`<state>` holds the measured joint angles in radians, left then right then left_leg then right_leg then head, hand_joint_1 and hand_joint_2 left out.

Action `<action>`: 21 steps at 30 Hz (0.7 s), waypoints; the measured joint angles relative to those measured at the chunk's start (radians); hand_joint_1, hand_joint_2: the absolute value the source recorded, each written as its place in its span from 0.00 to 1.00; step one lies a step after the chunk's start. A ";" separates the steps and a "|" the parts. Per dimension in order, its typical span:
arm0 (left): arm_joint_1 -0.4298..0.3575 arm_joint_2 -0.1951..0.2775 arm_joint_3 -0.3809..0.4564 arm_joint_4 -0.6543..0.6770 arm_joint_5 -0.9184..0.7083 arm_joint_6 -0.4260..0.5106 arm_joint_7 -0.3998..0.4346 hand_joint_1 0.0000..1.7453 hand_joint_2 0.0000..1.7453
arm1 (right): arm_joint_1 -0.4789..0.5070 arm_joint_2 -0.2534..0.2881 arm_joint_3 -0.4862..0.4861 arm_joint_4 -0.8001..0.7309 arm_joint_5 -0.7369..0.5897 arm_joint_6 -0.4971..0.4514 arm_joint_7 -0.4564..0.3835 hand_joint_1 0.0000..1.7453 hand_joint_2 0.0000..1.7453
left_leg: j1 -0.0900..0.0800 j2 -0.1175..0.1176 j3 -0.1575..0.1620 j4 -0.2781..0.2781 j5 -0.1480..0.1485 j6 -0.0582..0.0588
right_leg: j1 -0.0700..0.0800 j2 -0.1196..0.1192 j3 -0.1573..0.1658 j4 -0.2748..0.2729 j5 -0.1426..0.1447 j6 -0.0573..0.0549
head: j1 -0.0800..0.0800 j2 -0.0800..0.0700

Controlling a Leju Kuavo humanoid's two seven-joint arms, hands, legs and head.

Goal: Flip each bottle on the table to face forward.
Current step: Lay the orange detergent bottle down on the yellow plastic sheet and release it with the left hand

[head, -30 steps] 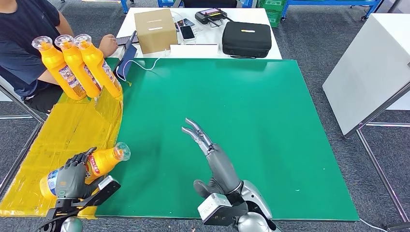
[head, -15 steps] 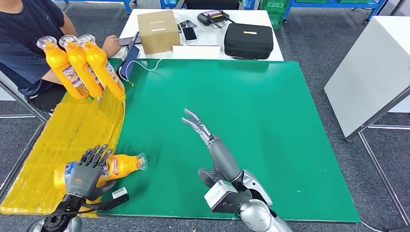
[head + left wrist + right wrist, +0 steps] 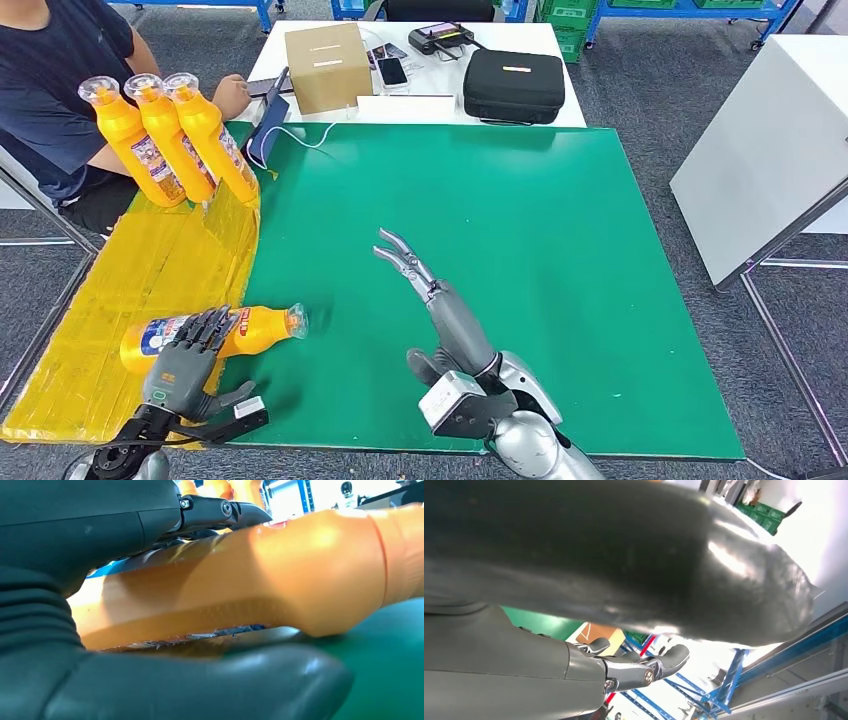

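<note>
**Left robot hand resting over a lying orange bottle**

The left robot hand (image 3: 185,362) lies on top of the orange plastic bottle with a clear cap (image 3: 215,335), its dark fingers (image 3: 205,326) spread across the labelled body. In the left wrist view the orange bottle (image 3: 260,590) sits between the fingers above and the thick grey thumb (image 3: 200,685) beneath; whether they press firmly on it I cannot tell. The bottle lies on its side near the front left of the surface, its base on the yellow taped sheet (image 3: 130,270) and its cap on the green mat (image 3: 480,250).

The right robot hand (image 3: 430,300) holds nothing, its fingers stretched out and slightly apart above the green mat's middle.

Three upright orange plastic bottles (image 3: 165,135) stand in a row at the far left, beside a seated person in a dark shirt (image 3: 60,70).

Compared with half a second ago, the lying bottle has turned so its label faces more away from the robot, and the left robot hand has slid back toward the robot.
</note>
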<state>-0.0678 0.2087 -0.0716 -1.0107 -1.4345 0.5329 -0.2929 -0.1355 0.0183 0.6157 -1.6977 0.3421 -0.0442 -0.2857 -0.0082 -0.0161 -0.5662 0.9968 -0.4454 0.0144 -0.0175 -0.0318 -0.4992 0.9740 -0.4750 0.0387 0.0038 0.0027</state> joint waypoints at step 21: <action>0.056 -0.135 0.208 -0.301 0.876 -0.488 -0.335 0.00 0.00 | 0.036 0.015 -0.001 0.000 0.067 -0.017 0.014 0.00 0.00 | 0.001 0.006 -0.009 0.001 0.001 0.000 | 0.001 0.004 -0.011 0.000 0.004 -0.001 | 0.000 0.000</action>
<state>-0.0121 0.0742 0.1359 -1.3116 -0.5583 0.0453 -0.6282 -0.0994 0.0338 0.6144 -1.6977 0.4088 -0.0613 -0.2716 -0.0075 -0.0098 -0.5752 0.9974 -0.4441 0.0143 -0.0169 -0.0283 -0.5103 0.9742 -0.4713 0.0374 0.0042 0.0027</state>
